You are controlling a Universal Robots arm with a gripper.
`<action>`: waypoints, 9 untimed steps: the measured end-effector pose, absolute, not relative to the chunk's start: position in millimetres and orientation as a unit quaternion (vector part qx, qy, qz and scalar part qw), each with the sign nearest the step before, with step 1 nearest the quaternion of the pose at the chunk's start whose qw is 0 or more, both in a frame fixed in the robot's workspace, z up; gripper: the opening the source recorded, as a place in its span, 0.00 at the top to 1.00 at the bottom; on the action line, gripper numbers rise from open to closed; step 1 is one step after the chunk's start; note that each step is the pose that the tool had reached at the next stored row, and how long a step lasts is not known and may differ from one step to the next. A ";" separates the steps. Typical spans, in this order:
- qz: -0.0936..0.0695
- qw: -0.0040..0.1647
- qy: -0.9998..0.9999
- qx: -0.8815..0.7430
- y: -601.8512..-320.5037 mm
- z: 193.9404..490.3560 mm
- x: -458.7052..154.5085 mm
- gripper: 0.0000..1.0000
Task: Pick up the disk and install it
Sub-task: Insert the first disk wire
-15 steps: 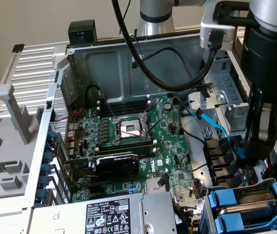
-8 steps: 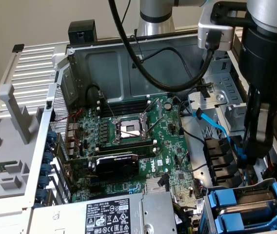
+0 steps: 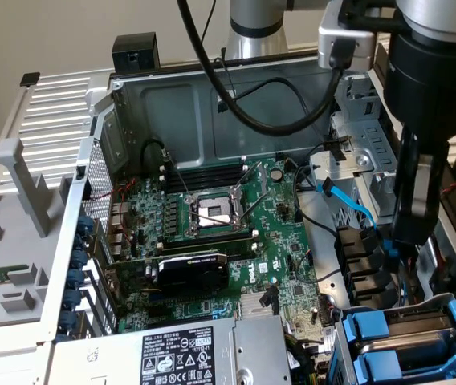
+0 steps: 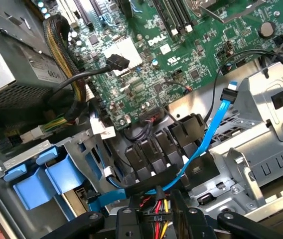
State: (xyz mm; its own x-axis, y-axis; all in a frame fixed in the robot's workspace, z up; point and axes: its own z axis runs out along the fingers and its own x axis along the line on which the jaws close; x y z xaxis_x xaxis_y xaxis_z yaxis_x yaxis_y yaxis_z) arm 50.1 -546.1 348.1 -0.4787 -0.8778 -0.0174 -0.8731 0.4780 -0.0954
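Two bright blue carriers sit side by side in the drive cage (image 3: 453, 309) at the exterior view's lower right. The disk (image 3: 372, 330) rests in the cage in one of them, and only its carrier front and a dark edge show. In the wrist view the same blue fronts (image 4: 62, 172) stick out of the cage. My gripper (image 3: 395, 250) hangs just above and behind the cage. The wrist view shows my gripper (image 4: 156, 218) shut on a black cable plug (image 4: 156, 206) with red, yellow and black wires, apart from the disk. A blue data cable (image 4: 201, 149) curves past the plug.
The green motherboard (image 3: 212, 241) fills the case floor, with a black graphics card (image 3: 192, 269) and the processor socket (image 3: 212, 210). A grey power-supply box (image 3: 180, 357) lies at the front. A row of black connectors (image 3: 356, 257) and a silver metal bracket (image 4: 271, 124) crowd the gripper.
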 end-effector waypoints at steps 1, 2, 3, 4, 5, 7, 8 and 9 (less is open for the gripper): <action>-0.037 0.032 0.859 -0.510 -546.1 350.2 49.5 0.65; -0.038 0.032 0.859 -0.510 -546.1 352.6 49.2 0.65; -0.038 0.032 0.859 -0.510 -546.1 354.6 49.0 0.65; -0.038 0.033 0.859 -0.510 -546.1 355.9 48.9 0.65; -0.038 0.033 0.859 -0.510 -546.3 356.0 48.9 0.65; -0.038 0.033 0.859 -0.509 -547.9 356.1 48.8 0.65; -0.039 0.033 0.859 -0.509 -548.5 356.4 48.7 0.65; -0.039 0.032 0.859 -0.509 -549.0 357.0 48.8 0.65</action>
